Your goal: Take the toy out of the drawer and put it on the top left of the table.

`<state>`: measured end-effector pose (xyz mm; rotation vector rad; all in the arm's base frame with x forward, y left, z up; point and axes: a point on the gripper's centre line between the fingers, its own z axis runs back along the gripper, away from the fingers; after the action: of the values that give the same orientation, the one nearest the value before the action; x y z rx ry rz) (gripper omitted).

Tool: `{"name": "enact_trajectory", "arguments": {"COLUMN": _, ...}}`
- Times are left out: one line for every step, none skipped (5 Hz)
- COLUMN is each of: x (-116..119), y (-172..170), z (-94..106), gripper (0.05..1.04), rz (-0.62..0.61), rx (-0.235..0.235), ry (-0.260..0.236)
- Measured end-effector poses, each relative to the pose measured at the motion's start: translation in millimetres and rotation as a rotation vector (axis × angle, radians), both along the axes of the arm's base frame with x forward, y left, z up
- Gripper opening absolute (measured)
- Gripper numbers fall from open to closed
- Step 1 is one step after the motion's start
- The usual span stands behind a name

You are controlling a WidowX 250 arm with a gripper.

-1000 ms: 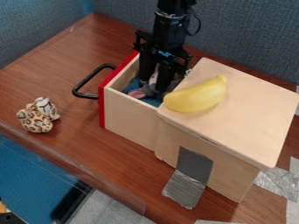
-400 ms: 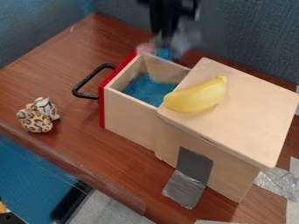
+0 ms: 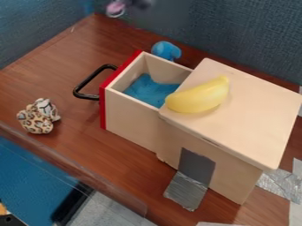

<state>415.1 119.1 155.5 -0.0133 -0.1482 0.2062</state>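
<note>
Claw: state can't be told | toy (image 3: 116,7) high, blurred | drawer (image 3: 130,112) open

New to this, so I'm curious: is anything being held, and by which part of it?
It cannot be told: a toy is at the top edge, but no hold on it can be made out.

You had a table (image 3: 59,66) of smooth wood with a little shine. Your box (image 3: 254,106) and drawer (image 3: 133,117) were smooth, dull wood, with dull cloth (image 3: 146,89) in the drawer. You saw a smooth, plastic-looking banana (image 3: 200,96), shiny, wrinkly tape (image 3: 187,190) and a rough, cloth-like wall panel (image 3: 242,35).
</note>
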Motion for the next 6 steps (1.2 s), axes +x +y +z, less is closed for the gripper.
{"name": "enact_trajectory", "arguments": {"x": 10.3, "y": 29.3, "z": -14.1, "gripper": 0.109, "rz": 0.076, "rx": 0.049, "ry": 0.004}}
{"name": "enact_trajectory", "arguments": {"x": 15.7, "y": 40.6, "z": -28.8, "gripper": 0.109, "rz": 0.111, "rx": 0.067, "ry": -0.008}}
{"name": "enact_trajectory", "arguments": {"x": 16.5, "y": 52.3, "z": -53.1, "gripper": 0.109, "rz": 0.131, "rx": 0.110, "ry": 0.001}}
{"name": "enact_trajectory", "arguments": {"x": 13.4, "y": 59.6, "z": -73.6, "gripper": 0.133, "rz": 0.150, "rx": 0.103, "ry": 0.026}}
{"name": "enact_trajectory", "arguments": {"x": 9.1, "y": 70.9, "z": -75.6, "gripper": 0.339, "rz": 0.185, "rx": 0.102, "ry": 0.026}}
{"name": "enact_trajectory", "arguments": {"x": 8.1, "y": 70.1, "z": -73.2, "gripper": 0.644, "rz": 0.194, "rx": 0.095, "ry": 0.035}}
